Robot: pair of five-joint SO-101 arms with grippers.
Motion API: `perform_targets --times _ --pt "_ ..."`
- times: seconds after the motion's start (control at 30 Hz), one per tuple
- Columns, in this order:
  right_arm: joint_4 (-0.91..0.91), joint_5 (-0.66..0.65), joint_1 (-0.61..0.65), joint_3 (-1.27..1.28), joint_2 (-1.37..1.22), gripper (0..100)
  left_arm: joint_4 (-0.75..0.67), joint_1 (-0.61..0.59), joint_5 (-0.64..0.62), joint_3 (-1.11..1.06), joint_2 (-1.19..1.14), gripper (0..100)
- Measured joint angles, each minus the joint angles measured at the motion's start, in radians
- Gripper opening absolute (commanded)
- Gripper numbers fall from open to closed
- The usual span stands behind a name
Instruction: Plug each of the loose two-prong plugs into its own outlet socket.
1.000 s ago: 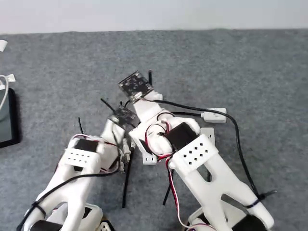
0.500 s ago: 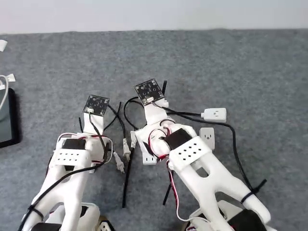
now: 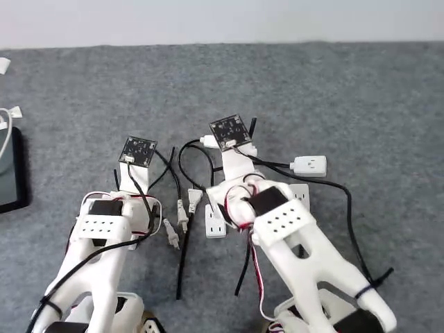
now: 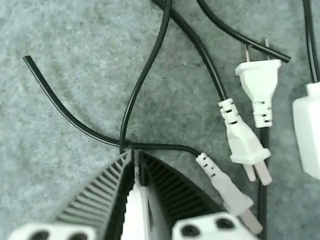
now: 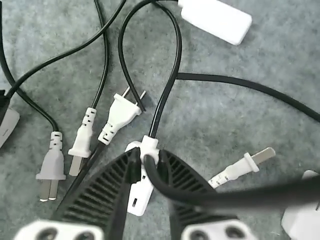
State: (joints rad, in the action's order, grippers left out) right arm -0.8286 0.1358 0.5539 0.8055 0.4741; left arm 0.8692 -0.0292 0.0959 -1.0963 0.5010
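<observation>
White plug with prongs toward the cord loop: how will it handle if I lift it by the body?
The white plug looks small, so probably light. Its ribbed neck will likely flex, letting the cord droop. Its black cord lies against the neighbouring plug, which may get dragged along.

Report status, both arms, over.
Left gripper shut, tip at crossed cables. Right gripper closed on black cable over white socket. Plugs loose, none inserted. Cables tangled around them.
</observation>
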Motion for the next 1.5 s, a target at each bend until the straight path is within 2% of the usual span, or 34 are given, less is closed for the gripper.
perform_targets --times 0.43,0.63,1.3,1.5 --pt "0.000 0.037 0.014 0.014 0.031 0.9 0.000 0.000 0.000 0.000 0.000 1" --pt "0.031 0.040 0.061 0.064 0.032 0.9 0.000 0.000 0.000 0.000 0.000 1" --pt "0.058 0.040 0.029 0.077 0.032 0.9 0.000 0.000 0.000 0.000 0.000 1" --pt "0.137 0.018 0.029 0.155 0.041 0.9 0.000 0.000 0.000 0.000 0.000 1"
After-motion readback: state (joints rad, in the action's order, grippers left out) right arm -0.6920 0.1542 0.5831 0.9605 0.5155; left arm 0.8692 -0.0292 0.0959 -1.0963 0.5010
